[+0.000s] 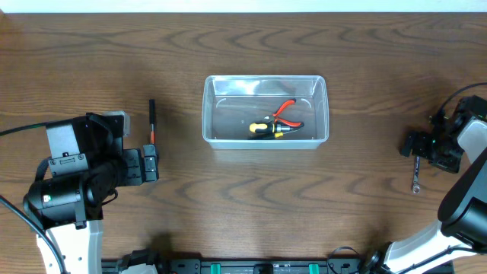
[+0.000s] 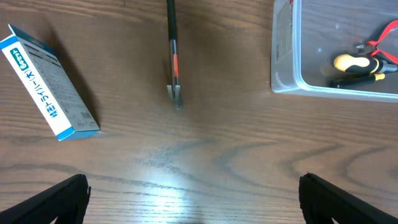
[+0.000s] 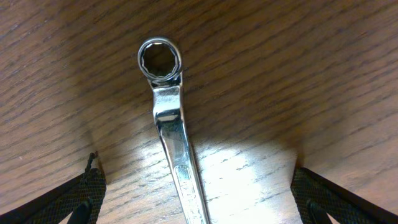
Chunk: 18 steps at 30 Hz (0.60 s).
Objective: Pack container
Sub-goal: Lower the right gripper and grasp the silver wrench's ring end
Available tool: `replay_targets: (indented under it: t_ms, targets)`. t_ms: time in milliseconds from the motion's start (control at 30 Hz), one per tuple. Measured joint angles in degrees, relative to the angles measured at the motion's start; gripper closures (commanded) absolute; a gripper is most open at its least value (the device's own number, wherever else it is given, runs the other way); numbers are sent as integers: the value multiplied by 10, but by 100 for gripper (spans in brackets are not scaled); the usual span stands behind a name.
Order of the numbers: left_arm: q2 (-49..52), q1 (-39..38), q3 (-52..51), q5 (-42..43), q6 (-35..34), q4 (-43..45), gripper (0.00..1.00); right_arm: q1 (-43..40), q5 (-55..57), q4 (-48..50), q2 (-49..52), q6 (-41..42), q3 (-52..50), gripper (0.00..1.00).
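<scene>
While the right fingers (image 1: 415,144) hover at the wrench (image 1: 416,179), overhead shows the container (image 1: 265,78) between both arms, well apart from each, open side up, long axis side to side, pliers (image 1: 285,113) inside. Left fingers (image 1: 151,164) are near a thin black-and-orange tool (image 1: 151,122).

Left wrist: fingers apart, empty; container ahead-right, blue-and-white box (image 2: 50,81) ahead-left.

Right wrist: fingers apart, straddling the wrench shank on the surface (image 3: 311,74), ring end pointing away. Likely step is the wrench grasp: descend centred, close across the shank.

Overhead looks down, far; wrists near tabletop (image 1: 243,205); left shares container (image 2: 286,56) with overhead.
</scene>
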Motion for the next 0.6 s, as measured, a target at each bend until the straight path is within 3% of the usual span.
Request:
replay_targets:
  t_ms: [267, 400, 600]
  targets:
    - [0, 0, 0, 0, 0, 0, 2, -1, 7, 0, 14, -1, 16, 19]
    - [0, 0, 0, 0, 0, 0, 2, -1, 5, 4, 16, -5, 19, 42]
    - [0, 0, 0, 0, 0, 0, 2, -1, 3, 3, 17, -3, 19, 65]
